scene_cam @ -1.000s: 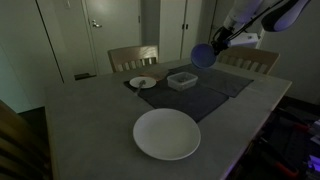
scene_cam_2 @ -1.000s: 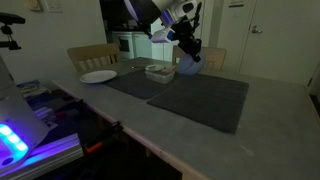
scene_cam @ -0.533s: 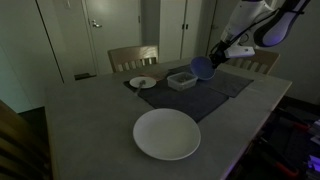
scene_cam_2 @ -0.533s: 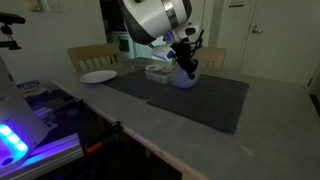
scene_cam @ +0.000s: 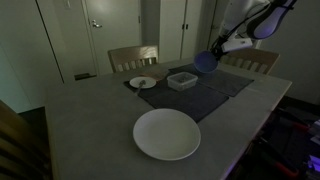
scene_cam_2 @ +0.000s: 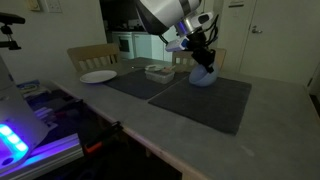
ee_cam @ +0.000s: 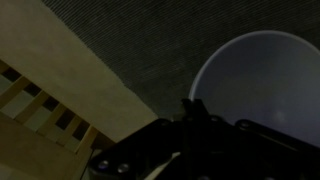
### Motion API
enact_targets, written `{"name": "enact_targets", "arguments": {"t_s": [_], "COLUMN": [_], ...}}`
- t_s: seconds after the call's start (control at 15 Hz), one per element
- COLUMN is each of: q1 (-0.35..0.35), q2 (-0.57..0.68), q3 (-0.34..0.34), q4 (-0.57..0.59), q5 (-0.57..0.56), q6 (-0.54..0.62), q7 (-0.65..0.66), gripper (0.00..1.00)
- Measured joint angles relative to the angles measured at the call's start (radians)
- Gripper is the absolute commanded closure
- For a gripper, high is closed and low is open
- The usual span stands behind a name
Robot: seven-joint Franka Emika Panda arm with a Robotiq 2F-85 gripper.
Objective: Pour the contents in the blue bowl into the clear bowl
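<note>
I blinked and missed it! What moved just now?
The tool carried the blue bowl away from the clear bowl, sideways and down toward the dark mat. It still seems to grip the bowl's rim. The clear bowl, the big plate and the saucer stayed put.

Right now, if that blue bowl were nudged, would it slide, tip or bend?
The blue bowl looks rigid and smooth-sided, so probably stiff and slippery. Being round and small, it may tip. The dark mat would likely slow sliding.
</note>
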Motion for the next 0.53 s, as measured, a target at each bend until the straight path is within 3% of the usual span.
{"name": "enact_targets", "arguments": {"t_s": [0.27, 0.53], "q1": [0.016, -0.017], "q2": [0.004, 0.018], "q3": [0.001, 0.05], "q4": [0.033, 0.027], "q5": [0.009, 0.177], "q6": [-0.06, -0.058], "q7": [0.0, -0.092], "gripper": [0.99, 0.99]}}
